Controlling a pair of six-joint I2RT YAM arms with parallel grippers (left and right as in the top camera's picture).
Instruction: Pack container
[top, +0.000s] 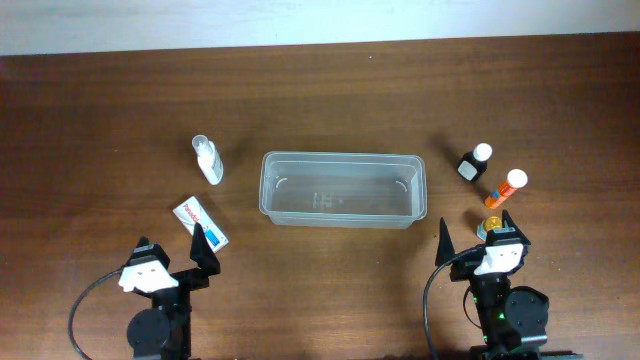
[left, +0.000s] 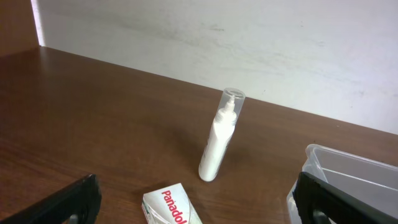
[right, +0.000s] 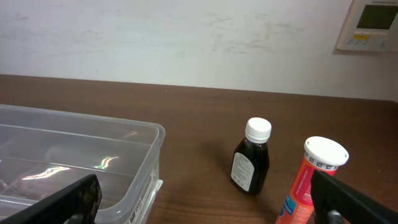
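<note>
**Overhead.**
- The container (top: 343, 157), a clear rectangular tub, sits lengthwise at the middle of your table (top: 100, 110).
- Left of the container, apart from it: one white spray bottle (top: 208, 160).
- Off the container's near-left corner: one white Panadol box (top: 200, 222).
- Right of the container: one dark bottle (top: 475, 162) with a white cap, and beside that an orange tube (top: 505, 188), also white-capped.
- Your left gripper (top: 172, 250) hangs off the near-left corner, released, jaws spread wide, grasping nothing. One finger lies just beside the box.
- Your right gripper (top: 476, 232) hangs off the near-right corner, likewise released and holding nothing.
- A small yellowish item beside it is too hidden to name.

**Left wrist.**
- The spray bottle (left: 217, 140) stands upright under a clear cap, left of the container's corner (left: 348, 163).
- The Panadol box (left: 171, 208) lies nearer, between the spread fingers (left: 68, 202).

**Right wrist.**
- The container's rim (right: 124, 132) fills the left.
- Right of it stands the dark bottle (right: 252, 158).
- Further right is the orange tube (right: 311, 180), partly behind one finger.
- The jaws stand wide apart, touching neither.
</note>
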